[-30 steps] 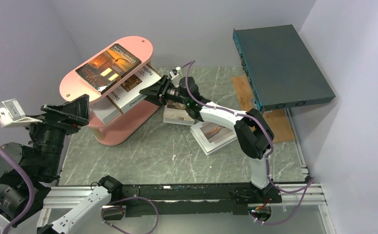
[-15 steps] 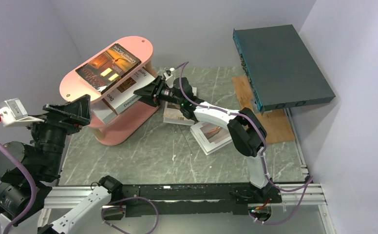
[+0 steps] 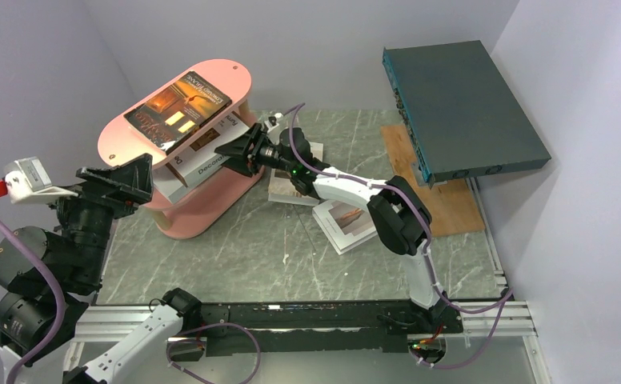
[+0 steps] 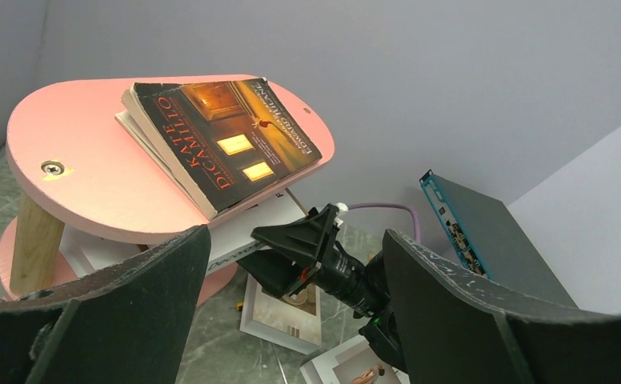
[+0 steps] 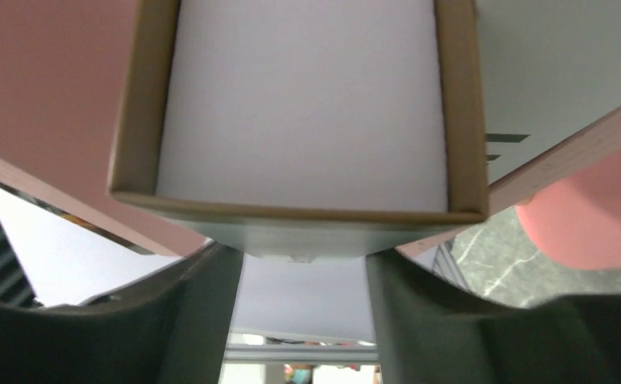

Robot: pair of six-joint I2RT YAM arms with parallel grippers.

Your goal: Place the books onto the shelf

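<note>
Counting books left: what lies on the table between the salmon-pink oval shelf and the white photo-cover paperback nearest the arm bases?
Another white paperback lies flat there, partly hidden by the right arm; the top view shows it.

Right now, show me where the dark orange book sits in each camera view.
Top external: dark orange book upper left, lying on the shelf's top tier.
Left wrist: book upper centre-left, on that same tier.
Right wrist: not in it.
Shared landmark: the pink shelf.
</note>
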